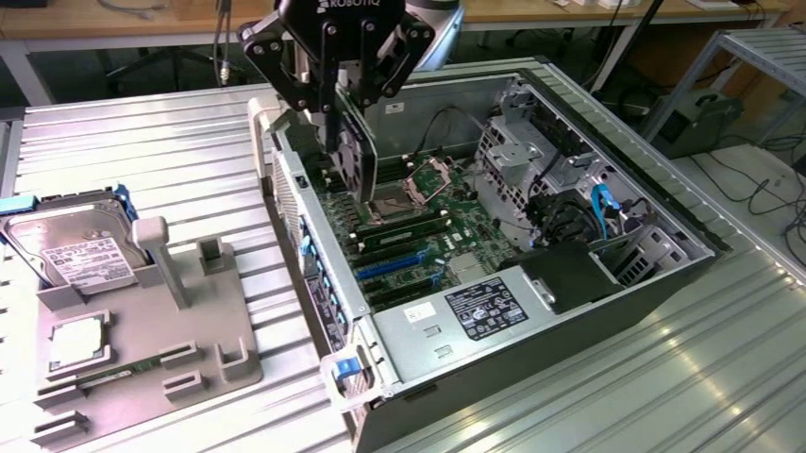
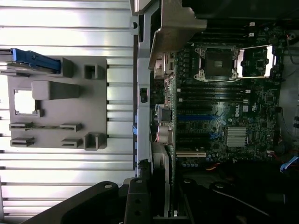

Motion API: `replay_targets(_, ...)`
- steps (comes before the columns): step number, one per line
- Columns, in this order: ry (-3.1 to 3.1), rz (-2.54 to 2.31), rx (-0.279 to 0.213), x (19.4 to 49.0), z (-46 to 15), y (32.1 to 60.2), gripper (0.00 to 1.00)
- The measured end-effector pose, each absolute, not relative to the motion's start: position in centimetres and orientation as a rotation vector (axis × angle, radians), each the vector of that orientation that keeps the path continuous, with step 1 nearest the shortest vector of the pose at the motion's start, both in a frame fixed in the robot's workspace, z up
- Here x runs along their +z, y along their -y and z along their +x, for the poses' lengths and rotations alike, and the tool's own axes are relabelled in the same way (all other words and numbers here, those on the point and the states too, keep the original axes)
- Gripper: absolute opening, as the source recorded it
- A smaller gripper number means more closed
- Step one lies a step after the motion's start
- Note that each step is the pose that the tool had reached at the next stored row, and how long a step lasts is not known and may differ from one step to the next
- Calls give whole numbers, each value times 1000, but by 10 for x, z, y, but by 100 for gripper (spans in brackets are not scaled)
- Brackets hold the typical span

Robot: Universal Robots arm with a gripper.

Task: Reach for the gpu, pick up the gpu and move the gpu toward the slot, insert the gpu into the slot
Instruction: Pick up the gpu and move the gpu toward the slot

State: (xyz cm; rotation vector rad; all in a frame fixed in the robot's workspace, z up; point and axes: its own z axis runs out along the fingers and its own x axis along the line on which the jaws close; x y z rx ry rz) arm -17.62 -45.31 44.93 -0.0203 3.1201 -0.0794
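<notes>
Black two-fingered gripper [image 1: 343, 118] pinching thin dark rectangular gpu card [image 1: 361, 170] on edge, jaws pressed against its faces, card hanging over green motherboard [image 1: 441, 241] (long blue plastic slot [image 1: 388, 266] at card's five o'clock, exterior view)

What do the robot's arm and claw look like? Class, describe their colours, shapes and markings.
The claw is matt black. It is built from jointed link bars with round pivot pins, which form two angular fingers. White capital lettering runs across the top of its body. The arm that carries it has a rounded, pale silver-grey casing.
</notes>
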Motion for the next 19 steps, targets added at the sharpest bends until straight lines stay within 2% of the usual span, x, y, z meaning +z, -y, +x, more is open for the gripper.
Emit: replay_targets(19, -3119, -44, -79, 449, -155, 453, 28)
